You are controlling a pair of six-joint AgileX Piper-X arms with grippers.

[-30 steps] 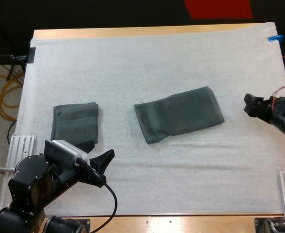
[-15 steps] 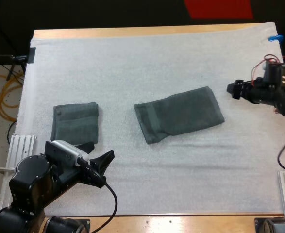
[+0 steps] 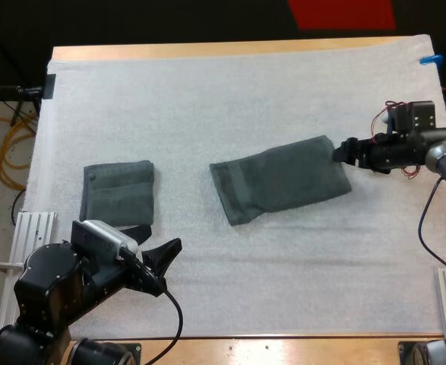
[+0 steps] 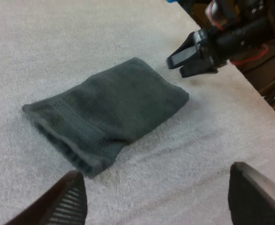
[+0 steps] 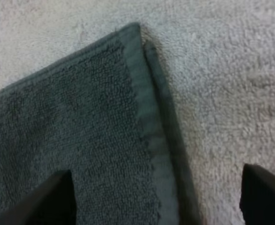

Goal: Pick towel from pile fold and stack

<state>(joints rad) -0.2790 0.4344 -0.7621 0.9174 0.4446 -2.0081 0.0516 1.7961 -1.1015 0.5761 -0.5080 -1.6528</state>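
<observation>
**Right claw at the towel corner, nothing gripped yet**

In the high view the half-folded towel (image 3: 279,180) lies flat on the white mat (image 3: 207,99), a little right of the frame's centre and turned at a slant. The folded stack (image 3: 118,192) sits at the middle left, well apart from it.

The right claw (image 3: 336,151) reaches in from the right edge, with its tips at the towel's upper right corner. In the right wrist view its two fingers stand spread, one on each side of the doubled hem, and neither presses the cloth. The left claw (image 3: 153,242) waits at the lower left, well above the table. It is spread too, holds nothing, and points toward the towel.

I judge the next step to be a pinch on this corner, and here several things may go wrong:

- The hem shows two layers. If the fingers close too high they may take only the upper one, and the fold would open when lifted.
- If they close too low, they may catch the soft mat together with the towel.
- A sideways push before closing would wrinkle the corner or slide the whole towel.
- The left claw is well above the stack but could disturb it if it comes down carelessly.
</observation>
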